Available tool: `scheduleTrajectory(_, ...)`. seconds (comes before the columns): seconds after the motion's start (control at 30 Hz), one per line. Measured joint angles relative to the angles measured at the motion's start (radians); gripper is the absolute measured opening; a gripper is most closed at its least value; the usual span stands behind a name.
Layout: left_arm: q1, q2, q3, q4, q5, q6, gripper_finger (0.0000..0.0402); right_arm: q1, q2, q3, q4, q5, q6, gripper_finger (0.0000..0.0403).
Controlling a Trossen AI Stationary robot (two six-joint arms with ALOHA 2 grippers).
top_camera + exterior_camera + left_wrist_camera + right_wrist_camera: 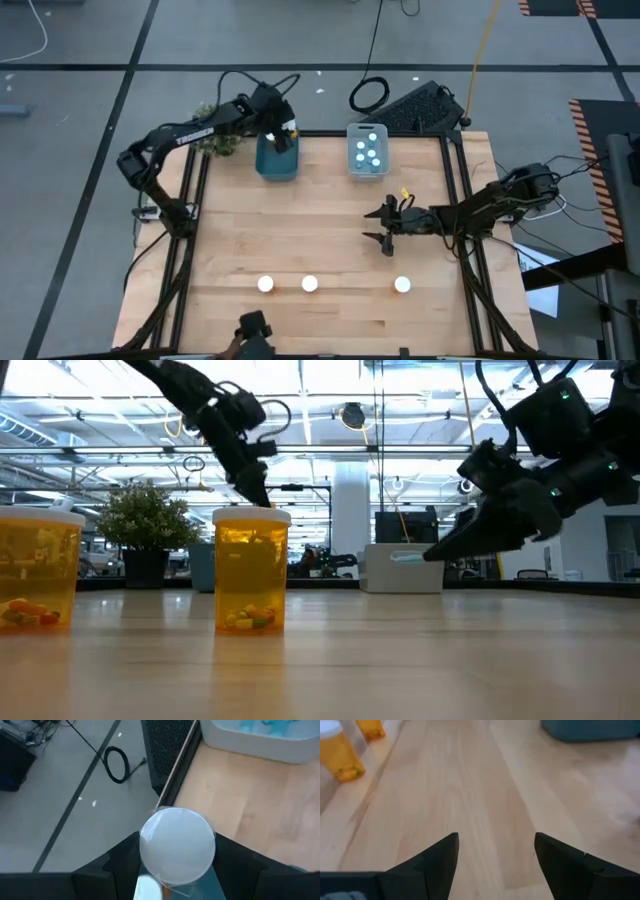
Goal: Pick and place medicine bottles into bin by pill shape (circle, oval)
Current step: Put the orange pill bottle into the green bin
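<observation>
No text, label, brand or number can be read in any view except the brand name "TROSSEN" on my left arm; the amber medicine bottles seem unlabelled, though any small print on them may be too fine to make out

The tabletop is pale wood plank in a black frame. Standing on it along the near edge are three white-capped medicine bottles, two close together toward the left, one apart toward the right. At the far edge stand a teal bin and, beside it to the right, a white bin holding several small capped bottles
</observation>
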Motion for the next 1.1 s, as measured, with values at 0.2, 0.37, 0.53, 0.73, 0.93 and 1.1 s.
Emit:
scheduleTrajectory(0.2,0.008,0.075,-0.001,-0.003,-0.003,0.015,0.0221,-0.024,0.0,0.001,0.036,-0.001,-0.025,0.0254)
scheduleTrajectory(0.37,0.007,0.12,-0.001,-0.001,-0.046,0.002,0.0221,-0.03,0.0,0.001,0.035,-0.004,-0.021,0.0254)
scheduleTrajectory(0.53,0.007,0.148,-0.001,-0.001,-0.068,-0.015,0.0221,-0.03,0.0,0.001,0.034,-0.005,-0.02,0.0254)
scheduleTrajectory(0.73,0.013,0.181,-0.001,0.005,-0.085,-0.03,0.0221,-0.03,0.0,0.001,0.033,-0.005,-0.02,0.0254)
scheduleTrajectory(0.93,0.014,0.207,-0.001,0.003,-0.083,-0.042,0.0221,-0.03,0.0,0.001,0.024,-0.005,-0.019,0.0254)
scheduleTrajectory(1.1,0.013,0.208,-0.001,0.002,-0.08,-0.043,0.0221,-0.03,0.0,0.001,0.024,-0.006,-0.019,0.0254)
